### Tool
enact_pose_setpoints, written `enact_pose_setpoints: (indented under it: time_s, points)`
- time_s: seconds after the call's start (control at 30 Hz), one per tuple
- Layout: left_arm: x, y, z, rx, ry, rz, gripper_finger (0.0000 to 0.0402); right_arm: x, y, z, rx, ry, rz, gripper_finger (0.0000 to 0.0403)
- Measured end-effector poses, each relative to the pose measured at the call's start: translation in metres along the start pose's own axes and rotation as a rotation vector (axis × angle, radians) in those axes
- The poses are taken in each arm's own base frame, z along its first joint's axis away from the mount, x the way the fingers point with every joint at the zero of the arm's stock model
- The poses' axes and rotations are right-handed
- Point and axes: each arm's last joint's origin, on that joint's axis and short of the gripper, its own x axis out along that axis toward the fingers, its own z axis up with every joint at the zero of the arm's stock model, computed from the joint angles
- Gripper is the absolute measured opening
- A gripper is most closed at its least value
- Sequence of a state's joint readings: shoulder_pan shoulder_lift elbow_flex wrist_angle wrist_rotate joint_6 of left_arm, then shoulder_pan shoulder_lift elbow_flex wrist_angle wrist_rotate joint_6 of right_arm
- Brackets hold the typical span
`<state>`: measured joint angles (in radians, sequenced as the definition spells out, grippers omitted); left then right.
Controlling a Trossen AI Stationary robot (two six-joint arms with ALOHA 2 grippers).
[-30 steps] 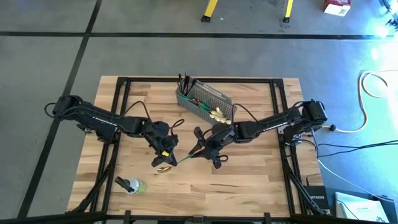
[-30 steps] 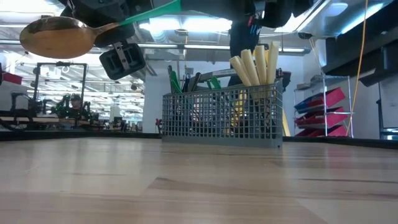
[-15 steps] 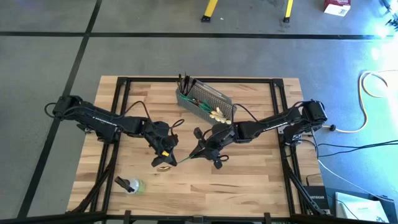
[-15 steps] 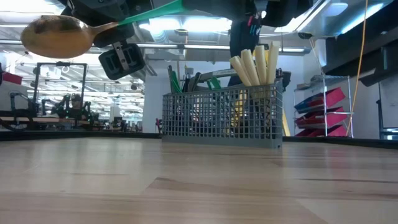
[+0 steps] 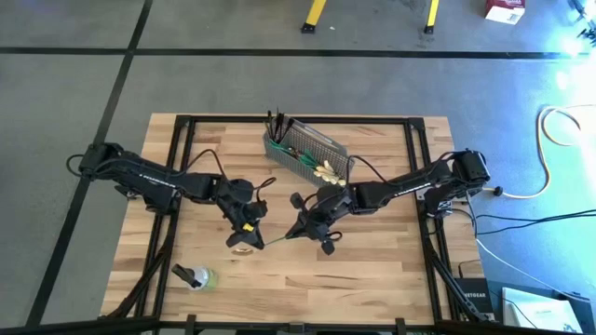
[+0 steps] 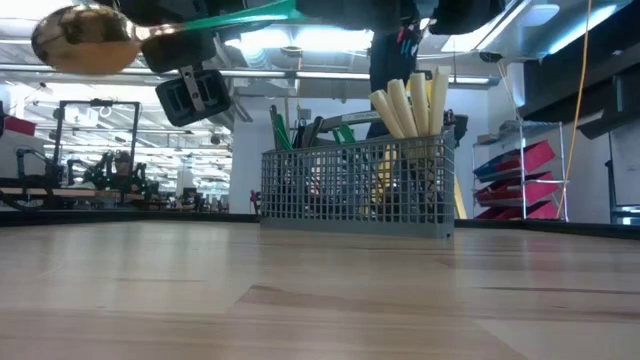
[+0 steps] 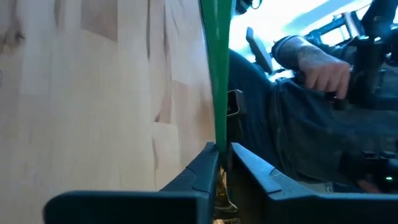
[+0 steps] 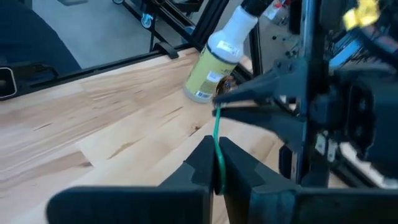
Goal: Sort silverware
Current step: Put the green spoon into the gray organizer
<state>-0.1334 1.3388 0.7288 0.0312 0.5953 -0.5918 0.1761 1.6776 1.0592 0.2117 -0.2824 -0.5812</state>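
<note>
A spoon with a gold bowl [image 6: 85, 38] and a green handle [image 6: 240, 18] hangs level above the table's middle, held at both ends. My left gripper [image 5: 251, 236] is shut near its bowl end. My right gripper [image 5: 291, 233] is shut on the handle's free end, facing the left one. The grey mesh basket [image 5: 307, 154] stands on the table at the far middle. Cream-handled knives [image 6: 405, 105] and dark forks [image 5: 277, 121] stand upright in it. My left gripper pinches the green handle [image 7: 217, 140] between its two fingers, just where it meets the gold neck [image 7: 221, 194]. The fingers lie across the handle, slanting down from the table's left. The spoon is clear of the table. My right gripper pinches the green handle's free end [image 8: 217, 163] between its two fingers. It comes from the table's right, slanting down, roughly along the handle. The spoon runs from it toward the left gripper [image 8: 249, 102], clear of the table.
A small bottle [image 5: 194, 276] stands on the wood near the front left. A black frame rail [image 5: 172, 186] runs along the table's sides. Bare wood lies in front of the basket [image 6: 355, 185]. A person's hand [image 7: 323, 71] shows beyond the table.
The spoon's bowl end has risen a little and the spoon has rolled slightly about its length. Both arms have stayed in place.
</note>
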Motion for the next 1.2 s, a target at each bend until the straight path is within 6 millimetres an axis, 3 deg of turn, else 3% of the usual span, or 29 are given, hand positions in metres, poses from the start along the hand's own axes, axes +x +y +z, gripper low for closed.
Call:
enact_pose_setpoints:
  time_s: [0.2, 0.37, 0.53, 0.6, 0.73, 0.83, 1.0, 1.2]
  points:
    - [-0.006, -0.004, 0.014, 0.045, -0.04, -0.041, 0.0089, -0.004, 0.0, 0.006, 0.114, 0.153, 0.148, 0.0]
    - [-0.02, -0.015, 0.039, 0.124, -0.105, -0.068, 0.0136, -0.012, -0.009, 0.036, 0.164, 0.23, 0.191, 0.0]
    - [-0.047, -0.042, 0.049, 0.212, -0.137, -0.086, 0.0149, -0.037, -0.029, 0.072, 0.238, 0.325, 0.221, 0.0]
    - [-0.064, -0.052, 0.044, 0.249, -0.144, -0.008, 0.015, -0.05, -0.042, 0.088, 0.251, 0.347, 0.194, 0.0]
    - [-0.103, -0.061, 0.028, 0.3, -0.232, 0.331, 0.015, -0.083, -0.074, 0.122, 0.276, 0.315, 0.078, 0.0]
    - [-0.129, -0.068, 0.017, 0.304, -0.345, 0.556, 0.015, -0.113, -0.101, 0.137, 0.335, 0.318, -0.063, 0.0]
    - [-0.153, -0.072, 0.009, 0.274, -0.508, 0.81, 0.015, -0.155, -0.142, 0.129, 0.503, 0.341, -0.259, 0.0]
    - [-0.162, -0.04, 0.005, 0.103, -0.417, 1.162, 0.015, -0.181, -0.174, 0.087, 0.692, 0.462, -0.368, 0.0]
